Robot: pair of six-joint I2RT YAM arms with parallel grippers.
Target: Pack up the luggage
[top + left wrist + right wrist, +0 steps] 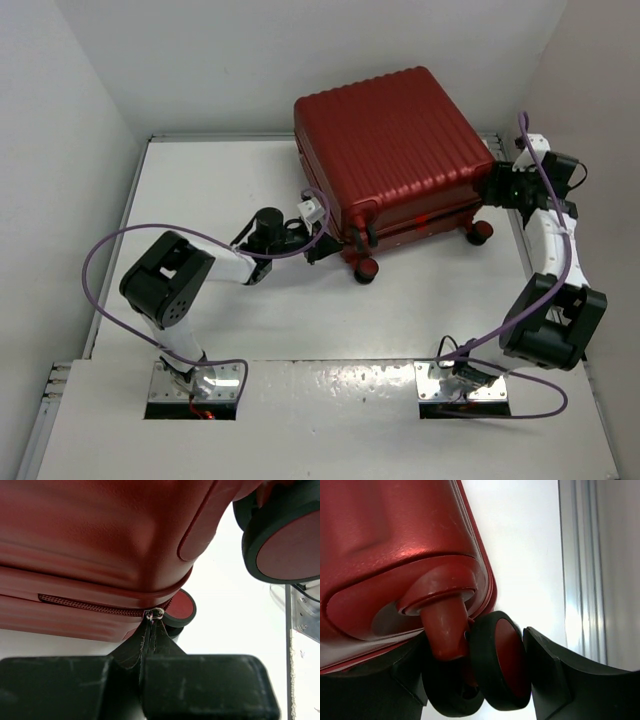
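The luggage (400, 140) is a dark red ribbed hard-shell suitcase lying closed and flat at the back of the white table (200, 200). My left gripper (322, 243) is at its near left corner, shut on the black zipper pull tab (150, 642), which hangs from the slider at the end of the zipper (85, 605). My right gripper (495, 188) is at the right side of the luggage (380, 540), its jaws wide around a double caster wheel (500, 665) and closed against it. The lining and contents are hidden.
Three more caster wheels (365, 268) (483, 232) stick out along the near side of the suitcase. White walls enclose the table at left, back and right. A metal rail (580, 580) runs close behind the right gripper.
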